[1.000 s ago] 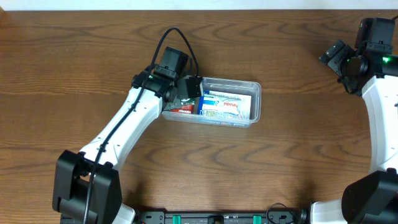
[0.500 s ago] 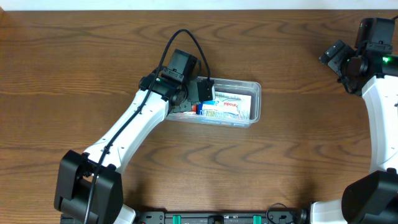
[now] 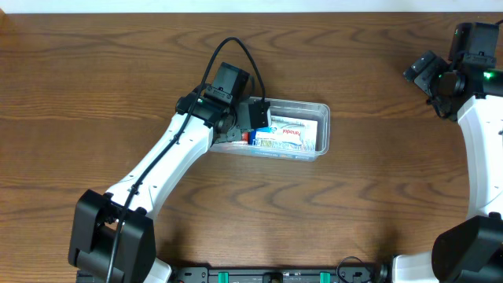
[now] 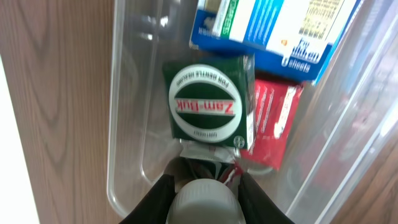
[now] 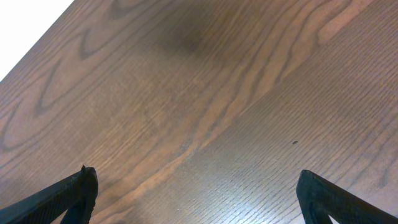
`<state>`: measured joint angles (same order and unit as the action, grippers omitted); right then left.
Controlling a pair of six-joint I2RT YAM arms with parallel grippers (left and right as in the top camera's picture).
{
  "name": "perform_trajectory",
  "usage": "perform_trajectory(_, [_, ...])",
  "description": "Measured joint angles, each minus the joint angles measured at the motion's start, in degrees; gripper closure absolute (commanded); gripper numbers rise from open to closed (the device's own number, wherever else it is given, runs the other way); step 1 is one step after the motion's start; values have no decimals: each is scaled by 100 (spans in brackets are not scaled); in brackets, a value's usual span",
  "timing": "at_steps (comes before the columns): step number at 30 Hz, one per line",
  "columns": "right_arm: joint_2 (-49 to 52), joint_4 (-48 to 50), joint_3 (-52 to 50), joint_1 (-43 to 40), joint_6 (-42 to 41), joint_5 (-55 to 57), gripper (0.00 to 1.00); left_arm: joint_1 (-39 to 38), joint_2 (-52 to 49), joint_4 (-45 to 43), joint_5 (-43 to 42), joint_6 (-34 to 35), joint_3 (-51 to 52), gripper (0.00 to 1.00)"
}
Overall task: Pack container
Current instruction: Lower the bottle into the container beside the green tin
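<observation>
The container [image 3: 302, 107], a clear plastic bin, lies in the middle of the table. Inside it I see a green Zam-Buk box [image 4: 208, 102], a blue and white box [image 4: 273, 31] and a red packet [image 4: 273, 121]. My left gripper [image 3: 258, 118] hangs over the bin's left end. In the left wrist view the left gripper [image 4: 205, 180] is shut on a white ribbed cap [image 4: 202, 202], just below the green box; what lies under the cap is hidden. My right gripper [image 3: 418, 72] stands open far to the right, and the right gripper [image 5: 205, 199] has only bare wood between its fingers.
The brown wooden table [image 3: 377, 196] stretches all round the bin. Its far edge runs along the top of the overhead view. The left arm [image 3: 165, 161] reaches diagonally from the front left to the bin.
Over the last second my left gripper moved right, from the bin's left rim to over its left end, then stayed still. The right arm has not moved.
</observation>
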<state>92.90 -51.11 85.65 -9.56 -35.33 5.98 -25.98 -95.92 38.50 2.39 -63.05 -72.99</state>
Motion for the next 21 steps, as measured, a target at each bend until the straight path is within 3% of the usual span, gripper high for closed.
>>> perform_trajectory(12, [0, 0, 0, 0, -2, -2, 1, 162, -94, 166, 234, 0, 0, 94])
perform_trajectory(16, [0, 0, 0, 0, -2, 0, 1, 160, -116, 166, 234, 0, 0, 84])
perform_trajectory(21, [0, 0, 0, 0, 0, 0, 1, 160, -116, 166, 234, 0, 0, 84])
